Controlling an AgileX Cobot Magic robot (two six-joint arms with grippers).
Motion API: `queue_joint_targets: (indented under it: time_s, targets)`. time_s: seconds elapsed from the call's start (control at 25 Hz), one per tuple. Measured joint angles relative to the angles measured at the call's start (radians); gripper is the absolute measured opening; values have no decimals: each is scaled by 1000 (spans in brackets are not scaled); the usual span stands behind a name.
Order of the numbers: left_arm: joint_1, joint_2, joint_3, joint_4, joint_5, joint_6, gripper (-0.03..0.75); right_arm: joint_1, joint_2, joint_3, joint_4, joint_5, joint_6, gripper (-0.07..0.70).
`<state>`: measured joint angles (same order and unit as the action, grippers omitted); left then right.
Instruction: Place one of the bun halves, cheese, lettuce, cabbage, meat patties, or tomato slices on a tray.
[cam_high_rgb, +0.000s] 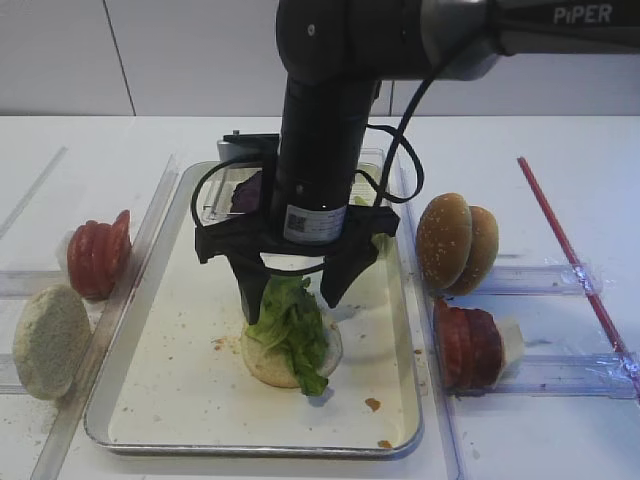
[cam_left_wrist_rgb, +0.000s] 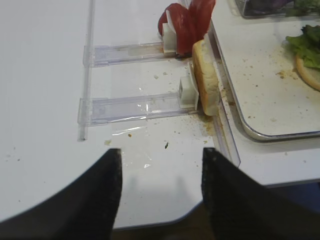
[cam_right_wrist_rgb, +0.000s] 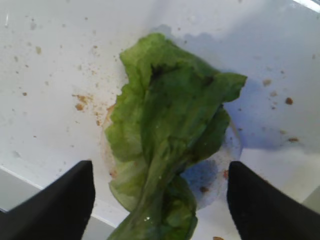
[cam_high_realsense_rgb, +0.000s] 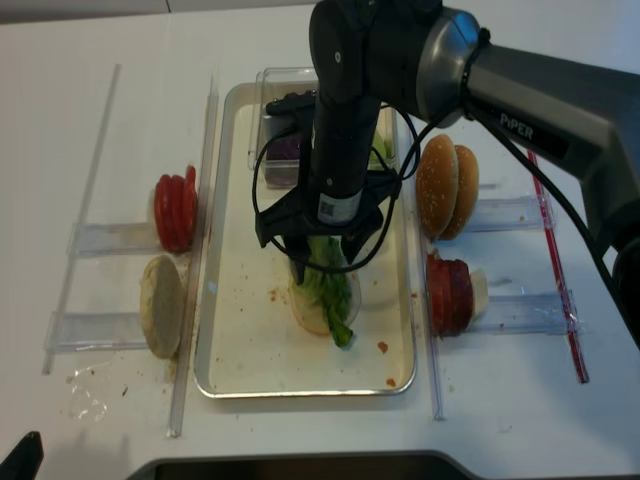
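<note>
In the exterior high view, the right gripper (cam_high_rgb: 292, 282) is seen at frame centre with its jaws spread apart, just above the lettuce (cam_high_rgb: 291, 328), which is draped over a pale bun half (cam_high_rgb: 262, 358) on the tray (cam_high_rgb: 180, 390). Tomato slices (cam_high_rgb: 98, 254) are stood at left.

In the right wrist view, the lettuce (cam_right_wrist_rgb: 170, 145) is shown between the two dark fingers (cam_right_wrist_rgb: 62, 202), neither touching it.

In the left wrist view, the left gripper (cam_left_wrist_rgb: 160, 192) is seen open at the bottom, over bare table (cam_left_wrist_rgb: 45, 90).

In the realsense view, the lettuce (cam_high_realsense_rgb: 328, 290) is placed mid-tray.
</note>
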<state>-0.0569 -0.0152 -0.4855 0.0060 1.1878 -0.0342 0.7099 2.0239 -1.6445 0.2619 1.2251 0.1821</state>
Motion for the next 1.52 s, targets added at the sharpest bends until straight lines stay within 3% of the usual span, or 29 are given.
queue_joint_targets:
  time_s: [0.24, 0.96, 1.52]
  targets:
    - [0, 0, 0, 0, 0, 0, 347, 0, -4, 0, -26, 0, 0, 613]
    - [0, 0, 0, -6, 0, 0, 347, -2, -147, 0, -76, 4, 58, 617]
    - [0, 0, 0, -6, 0, 0, 347, -141, -274, 0, -131, 11, 71, 617]
